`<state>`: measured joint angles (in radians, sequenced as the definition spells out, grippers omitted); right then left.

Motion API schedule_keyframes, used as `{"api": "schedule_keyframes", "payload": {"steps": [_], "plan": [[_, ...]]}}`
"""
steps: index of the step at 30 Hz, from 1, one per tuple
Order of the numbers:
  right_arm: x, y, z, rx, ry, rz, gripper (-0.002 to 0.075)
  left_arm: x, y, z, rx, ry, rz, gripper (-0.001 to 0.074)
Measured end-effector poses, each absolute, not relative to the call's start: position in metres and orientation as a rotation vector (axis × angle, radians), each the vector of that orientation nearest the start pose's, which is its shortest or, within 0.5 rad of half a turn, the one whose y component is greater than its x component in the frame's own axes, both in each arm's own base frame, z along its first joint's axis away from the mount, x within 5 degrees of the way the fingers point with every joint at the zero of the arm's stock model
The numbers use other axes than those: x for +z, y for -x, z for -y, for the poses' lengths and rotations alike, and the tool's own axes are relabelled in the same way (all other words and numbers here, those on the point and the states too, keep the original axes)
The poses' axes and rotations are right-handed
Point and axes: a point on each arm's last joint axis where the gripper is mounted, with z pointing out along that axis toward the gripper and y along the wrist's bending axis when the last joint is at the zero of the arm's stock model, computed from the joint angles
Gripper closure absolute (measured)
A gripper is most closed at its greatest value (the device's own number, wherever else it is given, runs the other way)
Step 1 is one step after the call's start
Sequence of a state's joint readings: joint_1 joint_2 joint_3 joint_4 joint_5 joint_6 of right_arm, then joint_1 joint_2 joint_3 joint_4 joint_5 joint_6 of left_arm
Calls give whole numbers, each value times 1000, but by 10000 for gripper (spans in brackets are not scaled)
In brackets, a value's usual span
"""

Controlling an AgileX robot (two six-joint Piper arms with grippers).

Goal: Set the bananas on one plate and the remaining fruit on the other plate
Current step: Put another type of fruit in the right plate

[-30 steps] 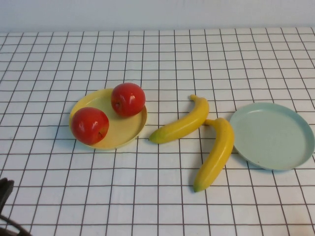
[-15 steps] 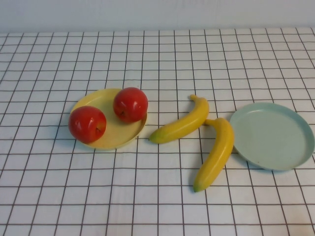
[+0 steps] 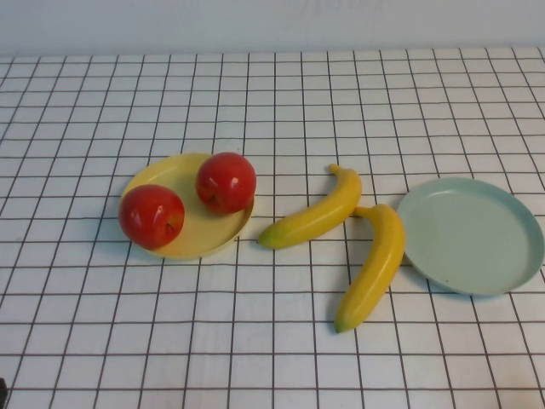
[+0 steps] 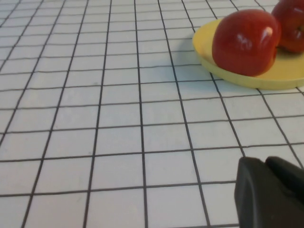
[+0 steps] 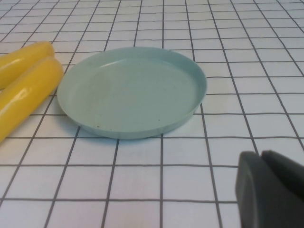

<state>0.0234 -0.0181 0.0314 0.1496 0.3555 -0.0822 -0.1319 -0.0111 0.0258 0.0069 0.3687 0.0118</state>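
Observation:
Two red apples (image 3: 152, 216) (image 3: 226, 181) sit on the pale yellow plate (image 3: 200, 234) at the left. The nearer apple rests at the plate's left rim. Two yellow bananas (image 3: 313, 217) (image 3: 373, 266) lie on the cloth between the plates, one's stem end touching the other's side. The second banana lies against the empty blue-green plate (image 3: 471, 236). My left gripper (image 4: 263, 161) is shut and empty, low over the cloth near the yellow plate (image 4: 247, 80) and its apple (image 4: 244, 42). My right gripper (image 5: 260, 154) is shut and empty, near the blue-green plate (image 5: 133, 90) and the bananas (image 5: 28, 90).
A white cloth with a black grid (image 3: 272, 358) covers the whole table. A pale wall (image 3: 272, 25) runs along the far edge. A dark bit of the left arm (image 3: 2, 392) shows at the bottom left corner of the high view.
My left arm has drawn back out of the bottom left of the high view. The two apples have shifted slightly on the yellow plate and now lie still.

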Motion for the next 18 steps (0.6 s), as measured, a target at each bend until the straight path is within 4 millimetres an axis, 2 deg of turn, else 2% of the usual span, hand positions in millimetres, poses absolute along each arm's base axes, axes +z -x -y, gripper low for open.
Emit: {"api": "schedule_keyframes", "payload": {"steps": [18], "plan": [[172, -53, -6, 105, 4, -1850, 742, 172, -52, 9, -126, -112, -1869, 734]]}}
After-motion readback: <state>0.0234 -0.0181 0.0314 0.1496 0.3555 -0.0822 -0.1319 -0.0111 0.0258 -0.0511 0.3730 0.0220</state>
